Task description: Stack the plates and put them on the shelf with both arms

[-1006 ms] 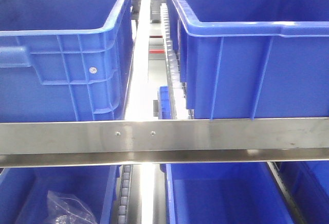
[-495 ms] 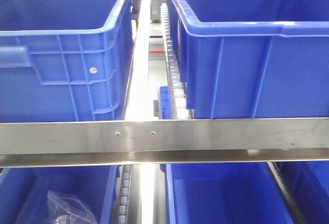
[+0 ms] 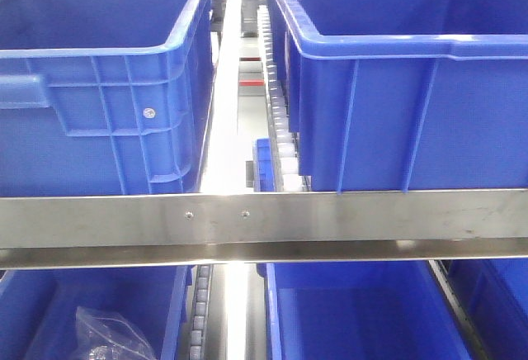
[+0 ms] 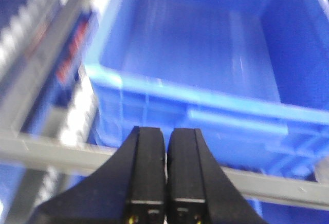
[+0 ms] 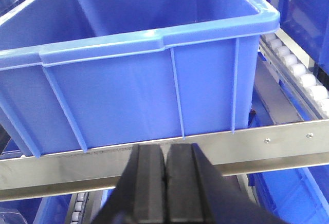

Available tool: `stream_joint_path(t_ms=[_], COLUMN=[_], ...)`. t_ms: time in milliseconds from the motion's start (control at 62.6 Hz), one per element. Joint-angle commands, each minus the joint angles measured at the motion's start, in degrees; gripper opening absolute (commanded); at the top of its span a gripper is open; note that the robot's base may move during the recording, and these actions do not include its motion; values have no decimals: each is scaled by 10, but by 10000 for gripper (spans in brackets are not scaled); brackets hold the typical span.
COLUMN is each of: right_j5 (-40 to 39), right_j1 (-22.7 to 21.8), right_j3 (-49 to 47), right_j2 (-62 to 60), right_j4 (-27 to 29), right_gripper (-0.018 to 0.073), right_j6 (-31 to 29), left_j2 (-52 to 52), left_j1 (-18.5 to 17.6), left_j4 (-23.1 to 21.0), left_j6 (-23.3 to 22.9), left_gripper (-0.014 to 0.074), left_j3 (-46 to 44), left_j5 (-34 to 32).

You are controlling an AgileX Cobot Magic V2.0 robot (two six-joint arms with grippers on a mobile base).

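Left black two-finger gripper [image 4: 165, 183]: jaws closed, empty | right black two-finger gripper [image 5: 164, 183]: jaws closed, empty | 12 o'clock of each: deep blue plastic crate [image 5: 144, 80] behind steel shelf rail [image 3: 264, 220] | pale-blue plates: not visible | advice: locate plates first, open jaws before approaching.

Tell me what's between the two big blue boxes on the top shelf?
In the front view, between the left box and right box runs a bright metal strip, with a row of white rollers beside the right box.
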Motion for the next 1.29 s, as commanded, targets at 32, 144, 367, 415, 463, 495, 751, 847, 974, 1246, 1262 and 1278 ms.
stream_joint_path(t_ms=[32, 144, 367, 415, 463, 495, 751, 847, 974, 1246, 1262, 1278], right_j5=[-56, -56, -56, -56, -56, -56, -56, -56, -56, -56, -56, -56], right_j1=[-3, -3, -3, -3, -3, -3, -3, -3, -3, -3, -3, -3], right_j3=[-10, -10, -10, -10, -10, -10, -10, -10, -10, -10, -10, -10], right_j2=[-13, -13, -13, -13, -13, -13, -13, -13, -13, -13, -13, -13], right_j4=[-1, -1, -1, -1, -1, -1, -1, -1, -1, -1, -1, -1], right_gripper=[51, 51, 51, 51, 51, 51, 51, 51, 51, 51, 51, 51], right_j6=[-3, -3, -3, -3, -3, -3, -3, -3, -3, -3, -3, -3], left_j2=[-36, -99, -221, -242, -258, -268, -280, -280, -280, -280, -280, -280], left_j1=[-1, -1, -1, -1, -1, -1, -1, -1, -1, -1, -1, -1], left_j4=[32, 38, 40, 40, 40, 40, 40, 40, 40, 40, 40, 40], left_j6=[-4, -3, -3, -3, -3, -3, -3, -3, -3, -2, -1, 1], left_gripper=[101, 101, 101, 101, 101, 101, 101, 101, 101, 101, 101, 101], left_j3=[12, 75, 216, 238, 259, 270, 290, 290, 290, 290, 290, 290], left_j5=[-54, -89, -169, -179, -185, -185, -185, -186, -186, -181, -181, -181])
